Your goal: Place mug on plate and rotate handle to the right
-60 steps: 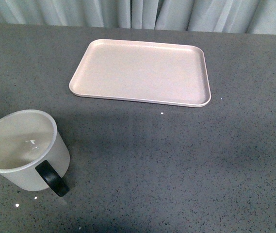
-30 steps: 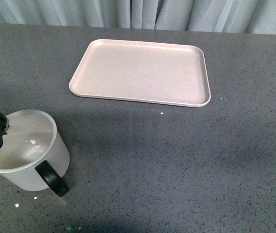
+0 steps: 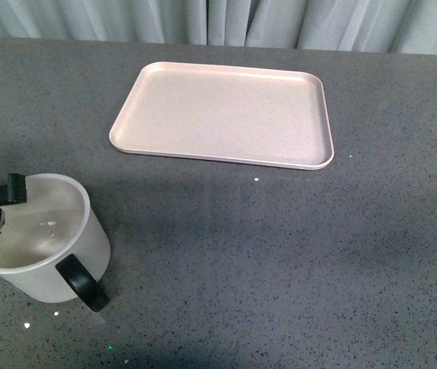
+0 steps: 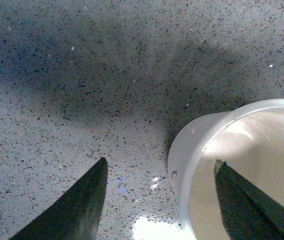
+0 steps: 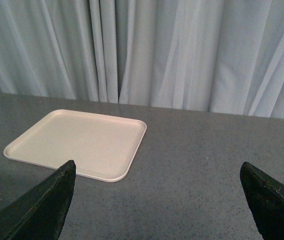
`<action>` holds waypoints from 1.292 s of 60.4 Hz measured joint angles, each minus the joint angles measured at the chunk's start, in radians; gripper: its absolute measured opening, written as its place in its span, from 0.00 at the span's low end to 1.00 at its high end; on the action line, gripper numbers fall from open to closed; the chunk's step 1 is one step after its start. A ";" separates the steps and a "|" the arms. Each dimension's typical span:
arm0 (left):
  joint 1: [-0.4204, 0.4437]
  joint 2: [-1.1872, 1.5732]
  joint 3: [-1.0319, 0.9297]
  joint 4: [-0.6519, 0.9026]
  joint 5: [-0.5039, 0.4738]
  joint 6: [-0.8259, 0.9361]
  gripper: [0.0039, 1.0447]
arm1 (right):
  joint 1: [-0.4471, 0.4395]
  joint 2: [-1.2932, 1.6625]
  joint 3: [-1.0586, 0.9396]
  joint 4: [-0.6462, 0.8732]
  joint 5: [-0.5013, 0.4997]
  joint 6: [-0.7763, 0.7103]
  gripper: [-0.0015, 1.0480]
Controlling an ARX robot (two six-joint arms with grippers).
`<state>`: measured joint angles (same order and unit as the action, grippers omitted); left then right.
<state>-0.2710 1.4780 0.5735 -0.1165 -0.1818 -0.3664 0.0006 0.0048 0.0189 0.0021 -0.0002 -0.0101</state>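
one white mug (image 3: 45, 242) is seen upright on the grey table (image 3: 279, 254), at the near left, well apart from the plate (image 3: 226, 115), which lies flat further back and nearer the middle. its black handle (image 3: 82, 283) is turned toward the camera and slightly to the right. the mug's left rim is straddled by the left gripper (image 4: 159, 165): in the left wrist view one dark finger (image 4: 82, 200) is shown outside the wall, over bare table, and the other is shown over the pale interior. the jaws are spread wide and nothing is gripped; whether either finger touches the wall cannot be told. the right gripper (image 5: 156, 164) is held above the table, facing the plate and a pale curtain (image 5: 156, 50), its jaws spread wide with nothing between them.
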 joint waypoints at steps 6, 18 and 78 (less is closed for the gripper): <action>0.000 0.000 0.002 -0.010 0.003 -0.004 0.31 | 0.000 0.000 0.000 0.000 0.000 0.000 0.91; -0.004 0.004 0.011 -0.024 0.009 -0.013 0.02 | 0.000 0.000 0.000 0.000 0.000 0.000 0.91; -0.136 0.519 0.895 -0.272 0.069 -0.052 0.02 | 0.000 0.000 0.000 0.000 0.000 0.000 0.91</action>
<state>-0.4068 1.9972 1.4689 -0.3882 -0.1123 -0.4183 0.0006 0.0048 0.0189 0.0021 -0.0002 -0.0101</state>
